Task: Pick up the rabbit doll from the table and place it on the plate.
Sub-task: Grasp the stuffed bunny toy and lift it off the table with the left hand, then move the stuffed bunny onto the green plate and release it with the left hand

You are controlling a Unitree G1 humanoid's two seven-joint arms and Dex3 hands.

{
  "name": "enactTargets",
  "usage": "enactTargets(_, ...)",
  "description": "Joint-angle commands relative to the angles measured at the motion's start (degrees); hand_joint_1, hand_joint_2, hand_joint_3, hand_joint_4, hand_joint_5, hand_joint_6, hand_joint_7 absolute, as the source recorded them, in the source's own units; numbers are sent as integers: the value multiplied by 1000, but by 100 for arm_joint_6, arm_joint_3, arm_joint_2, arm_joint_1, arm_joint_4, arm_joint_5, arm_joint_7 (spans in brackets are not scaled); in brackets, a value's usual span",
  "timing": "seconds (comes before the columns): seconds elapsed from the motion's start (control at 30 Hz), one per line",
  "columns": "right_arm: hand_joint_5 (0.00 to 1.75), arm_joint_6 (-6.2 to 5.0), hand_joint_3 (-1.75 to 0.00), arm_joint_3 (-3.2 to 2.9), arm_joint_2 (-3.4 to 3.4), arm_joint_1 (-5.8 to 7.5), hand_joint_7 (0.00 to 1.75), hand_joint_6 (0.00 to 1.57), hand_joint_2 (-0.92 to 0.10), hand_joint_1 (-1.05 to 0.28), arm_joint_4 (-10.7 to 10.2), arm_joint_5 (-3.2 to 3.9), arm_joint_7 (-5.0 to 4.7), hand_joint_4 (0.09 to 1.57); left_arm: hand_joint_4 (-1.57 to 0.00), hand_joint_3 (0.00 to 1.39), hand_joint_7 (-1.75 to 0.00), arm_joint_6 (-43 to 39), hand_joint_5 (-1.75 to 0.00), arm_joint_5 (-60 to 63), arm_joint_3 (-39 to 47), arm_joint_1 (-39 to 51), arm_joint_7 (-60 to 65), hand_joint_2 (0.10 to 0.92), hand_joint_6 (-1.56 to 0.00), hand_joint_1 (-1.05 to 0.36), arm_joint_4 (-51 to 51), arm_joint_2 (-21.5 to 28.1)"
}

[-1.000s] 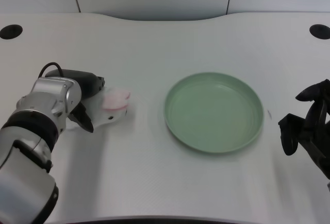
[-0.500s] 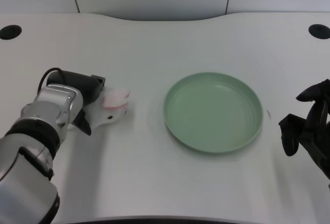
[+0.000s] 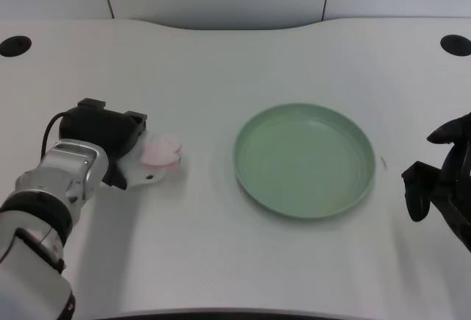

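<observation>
Rabbit doll is sitting on the white surface, over on the left side, well apart from the green plate, which has nothing on it. The doll is a small white plush with pink ears, and those pink bits point toward the plate. Its left end is tucked right up against the left hand, so only the right half of it shows properly.

The left hand is black, at the end of a silver forearm that comes in from the bottom left corner. It's lying over the doll's near end and is definitely touching it, with a dark finger showing just below the white body. Honestly can't tell whether the fingers are actually wrapped around the doll or just resting against it, since the back of the hand hides the contact from this angle. The doll looks like it's flat on the surface, not lifted.

The plate is round with a raised rim, roughly centre-right in the head view. The right hand is off at the right edge, beside the plate but not touching it. Two dark round holes sit in the far corners of the surface, one on each side.
</observation>
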Motion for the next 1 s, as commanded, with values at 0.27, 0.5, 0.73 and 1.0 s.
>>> enactTargets(0.27,1746,-127,-1338,-79,6,-64,1746,603,-651,-566,219,120,86,1240,-711,7,-687,-198,-1345,-171,240,193,686,894,-843,-282,72,256)
enactTargets(0.5,1746,-327,-1325,-44,41,-122,1746,598,-645,-572,360,7,112,1241,-550,107,-1633,-318,-1679,-677,800,-40,106,921,-503,-210,-14,381)
enactTargets(0.73,1746,-100,-1369,33,-5,-177,1746,647,-626,-539,296,-100,-82,1283,-537,116,-1436,-401,-1372,-979,1120,-397,-579,921,-541,-182,-184,491)
enactTargets(1.0,1746,-214,-1354,82,17,-204,1746,683,-629,-548,388,-186,-41,1311,-516,55,-1320,-618,-1388,-998,1176,-875,-561,916,-626,-188,-464,132)
